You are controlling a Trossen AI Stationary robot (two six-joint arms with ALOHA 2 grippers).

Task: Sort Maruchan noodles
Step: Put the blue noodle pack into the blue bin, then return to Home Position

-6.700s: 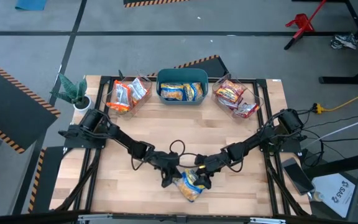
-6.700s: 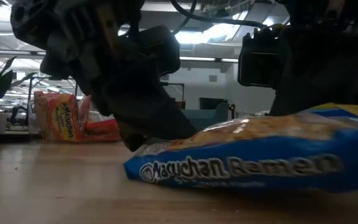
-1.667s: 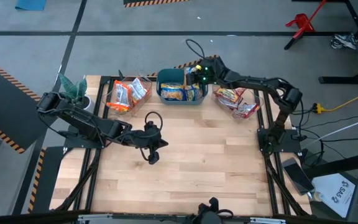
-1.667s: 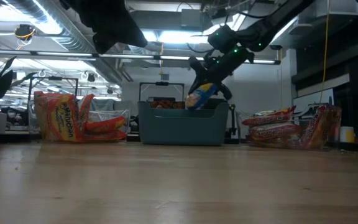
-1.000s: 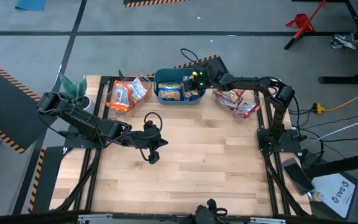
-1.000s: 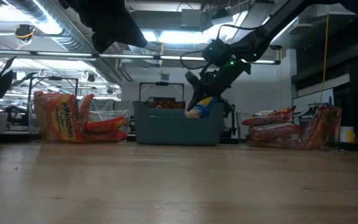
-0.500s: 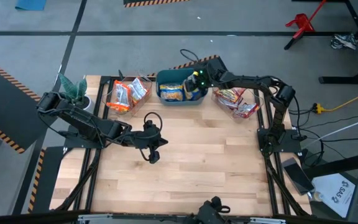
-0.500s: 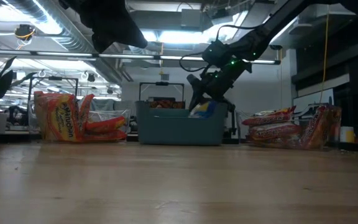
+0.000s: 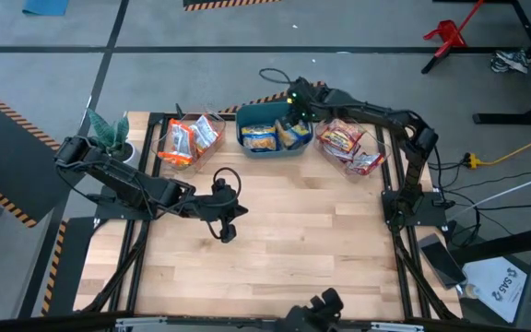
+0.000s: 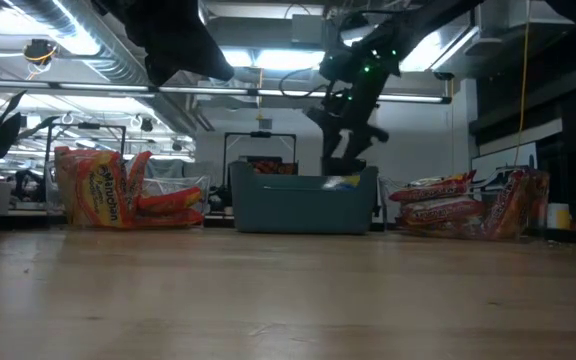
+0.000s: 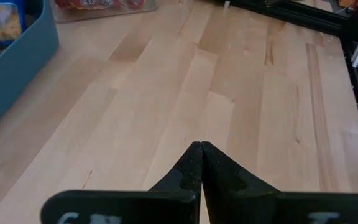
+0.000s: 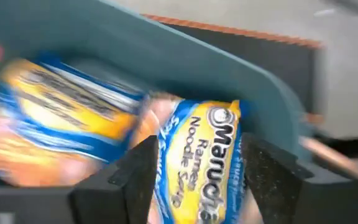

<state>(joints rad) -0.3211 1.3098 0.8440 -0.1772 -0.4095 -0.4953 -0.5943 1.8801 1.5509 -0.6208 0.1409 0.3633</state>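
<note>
The right pincer [image 9: 296, 103] hangs above the teal bin [image 9: 276, 146] at the desk's [image 9: 284, 249] far edge, fingers [image 12: 263, 163] spread wide and gripping nothing. Directly beneath it a blue Maruchan packet [image 12: 205, 160] lies loose between them, beside other blue packets [image 9: 261, 138] in the bin. To 1 side of this pincer a clear container holds dark red packets [image 9: 348, 146]; on its other side, beyond the bin, another holds orange packets [image 9: 184, 141]. The left pincer [image 9: 226, 229] hovers mid-desk, its fingers [image 11: 191, 169] pressed together, empty. Bare wood lies open ahead of it and around it toward the near edge.
</note>
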